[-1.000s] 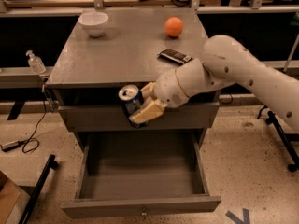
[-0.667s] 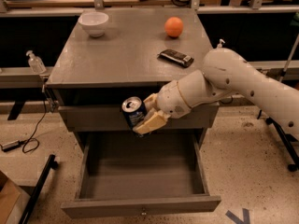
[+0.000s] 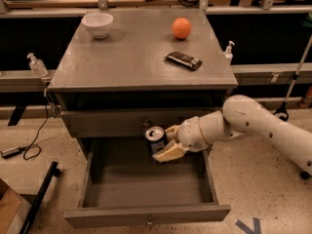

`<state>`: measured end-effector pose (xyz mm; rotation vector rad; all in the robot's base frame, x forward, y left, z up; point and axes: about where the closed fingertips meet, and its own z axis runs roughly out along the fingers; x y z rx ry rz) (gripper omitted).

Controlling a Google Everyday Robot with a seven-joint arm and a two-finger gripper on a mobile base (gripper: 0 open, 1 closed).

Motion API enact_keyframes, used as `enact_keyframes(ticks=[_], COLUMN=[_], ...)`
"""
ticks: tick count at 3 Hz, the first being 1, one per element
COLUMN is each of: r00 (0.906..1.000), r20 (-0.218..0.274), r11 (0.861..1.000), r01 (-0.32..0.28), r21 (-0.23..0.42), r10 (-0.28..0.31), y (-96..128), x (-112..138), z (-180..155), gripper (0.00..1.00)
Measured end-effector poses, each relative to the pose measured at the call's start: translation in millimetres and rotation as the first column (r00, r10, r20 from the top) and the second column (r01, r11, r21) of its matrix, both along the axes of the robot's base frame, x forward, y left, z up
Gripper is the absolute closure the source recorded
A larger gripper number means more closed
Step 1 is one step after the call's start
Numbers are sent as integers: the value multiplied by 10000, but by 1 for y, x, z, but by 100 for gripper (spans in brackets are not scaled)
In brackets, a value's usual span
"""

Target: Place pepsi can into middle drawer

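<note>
Pepsi can [image 3: 156, 138]: a small cylinder with a dark blue body and a bright silver top with a pull tab. It is tilting slightly, top toward the camera. No lettering on its side is coming through legibly.

Hand [image 3: 162, 144]: it is clamping the pepsi can between two tan, matte, plastic-looking fingers [image 3: 168, 152], one on the far side and one on the near side of the can body. The can is hanging in the air over the rear part of the middle drawer [image 3: 146, 186], just in front of the upper drawer front [image 3: 107, 122] and clear of the drawer floor.

The middle drawer is standing pulled out, a wide shallow box of grey painted wood with a flat front and a small round knob [image 3: 149, 222].

A smooth white rounded arm [image 3: 253, 126] is reaching in from the right.

Bench [image 3: 122, 62]: its grey flat top is carrying a glossy white bowl [image 3: 97, 23] at the back left, an orange ball [image 3: 181, 28] at the back right, and a flat dark rectangular object [image 3: 183, 60] nearer the front right; its markings are too small to read.
</note>
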<state>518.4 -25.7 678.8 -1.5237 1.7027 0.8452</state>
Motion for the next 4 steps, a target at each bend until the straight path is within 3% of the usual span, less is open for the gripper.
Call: enact_keyframes(ticks=[2,3,4], r00=[9998,9965,9904], r20=[175,800,1323], r11=[9999,9974,9850], r01=[-31,-300,-624], r21=[164,660,1606], r10=[28,247,412], y=[6,15,21], x=[-2,-3,4], z=[-20,-41,-72], gripper=[100,100,100])
